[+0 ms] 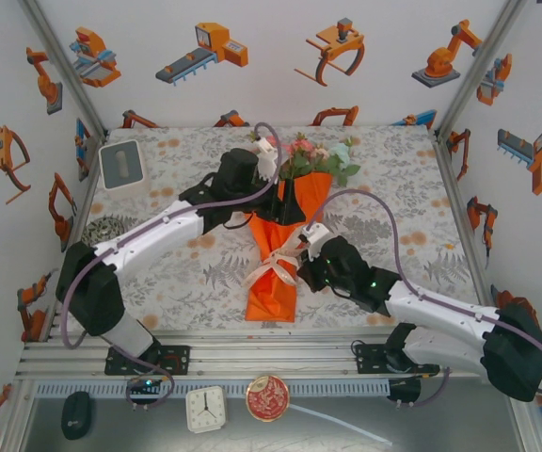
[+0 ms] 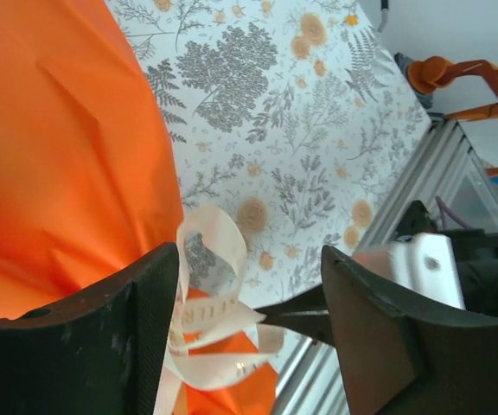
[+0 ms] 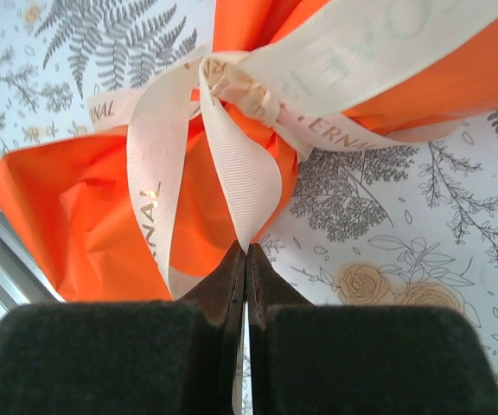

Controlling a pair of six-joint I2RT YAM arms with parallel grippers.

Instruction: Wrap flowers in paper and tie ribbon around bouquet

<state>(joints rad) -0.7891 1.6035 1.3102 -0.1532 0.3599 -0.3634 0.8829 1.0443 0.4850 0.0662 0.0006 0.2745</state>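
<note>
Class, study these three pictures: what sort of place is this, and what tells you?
Probably a robot test cell in a lab: silver aluminium frame posts, white wall panels printed with orange robot cartoons, and two white-and-black robot arms bolted to a rail.

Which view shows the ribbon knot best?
Right wrist: the ribbon knot is close and sharp against the orange paper. Left wrist catches some loops at the frame's bottom; top external shows a small pale bow.

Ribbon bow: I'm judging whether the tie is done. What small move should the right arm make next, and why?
Probably draw the right gripper gently away from the knot: its jaws are shut on a tail of the cream-white satin ribbon, whose knot cinches the orange paper cone, and the left gripper stands open.
</note>
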